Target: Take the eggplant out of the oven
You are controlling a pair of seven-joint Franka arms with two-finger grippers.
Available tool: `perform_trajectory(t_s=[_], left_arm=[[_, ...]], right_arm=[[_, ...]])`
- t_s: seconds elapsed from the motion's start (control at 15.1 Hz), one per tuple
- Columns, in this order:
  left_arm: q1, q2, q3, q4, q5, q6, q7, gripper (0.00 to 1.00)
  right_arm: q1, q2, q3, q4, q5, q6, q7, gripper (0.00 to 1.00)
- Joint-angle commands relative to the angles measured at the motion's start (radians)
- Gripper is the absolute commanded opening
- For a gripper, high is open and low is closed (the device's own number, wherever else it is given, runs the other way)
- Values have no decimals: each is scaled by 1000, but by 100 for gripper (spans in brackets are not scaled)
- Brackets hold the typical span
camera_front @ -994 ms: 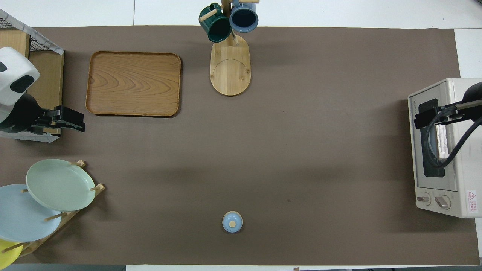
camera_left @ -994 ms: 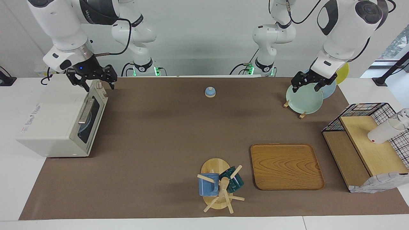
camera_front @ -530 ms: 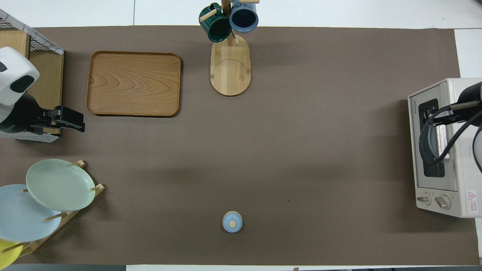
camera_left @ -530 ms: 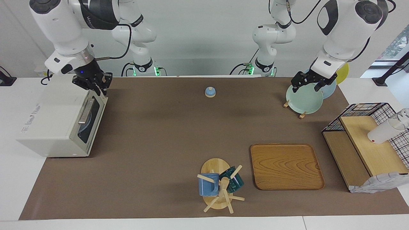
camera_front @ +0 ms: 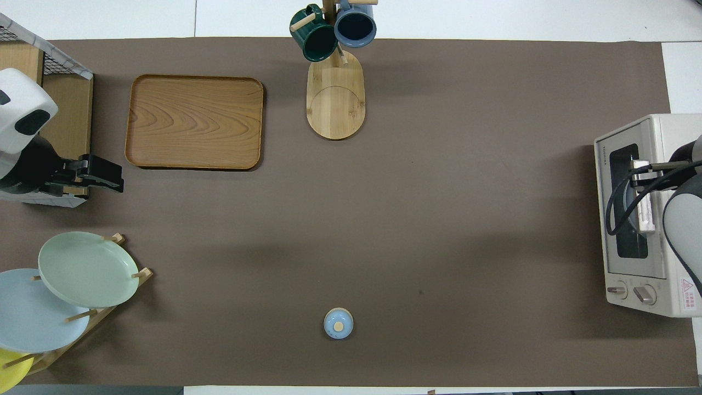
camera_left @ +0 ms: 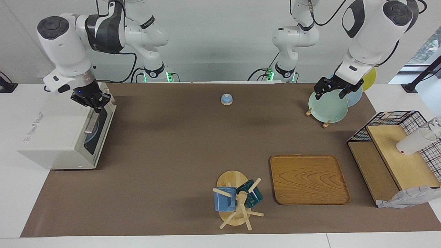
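Note:
The white oven (camera_left: 58,127) stands at the right arm's end of the table with its dark glass door shut. No eggplant shows; the glass hides whatever is inside. My right gripper (camera_left: 95,105) hangs just over the top of the door, above the metal bar handle (camera_left: 90,125), fingertips together and nothing visible between them. In the overhead view the right gripper (camera_front: 636,167) lies over the door of the oven (camera_front: 658,137). My left gripper (camera_left: 331,92) waits open over the plate rack.
A plate rack with a pale green plate (camera_left: 327,106) stands at the left arm's end, beside a wire shelf with wooden boards (camera_left: 392,155). Farther from the robots are a wooden tray (camera_left: 308,179) and a mug tree (camera_left: 237,199). A small blue domed lid (camera_left: 226,99) lies mid-table.
My right gripper went from open to shut and dropped from higher above the oven to just over the door by the handle. The left arm stayed still.

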Motion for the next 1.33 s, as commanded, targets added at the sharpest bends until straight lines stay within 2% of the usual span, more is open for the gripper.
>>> perform_trajectory(t_s=[0.0, 0.33, 0.6, 0.73, 1.26], left_arm=[[9, -12, -5, -3, 2, -5, -7, 100], [9, -12, -5, -3, 2, -5, -7, 100], [10, -12, -5, -3, 2, -5, -7, 100], [9, -12, -5, -3, 2, -5, -7, 100], [10, -12, -5, -3, 2, -5, -7, 100]], right_arm=[[-10, -20, 7, -48, -17, 33, -21, 0], [-55, -12, 7, -93, -41, 102, -41, 0], [-56, -12, 7, -117, -41, 110, -41, 0], [-56, -12, 7, -157, -41, 151, -54, 0], [-75, -11, 7, -180, -40, 162, -64, 0]])
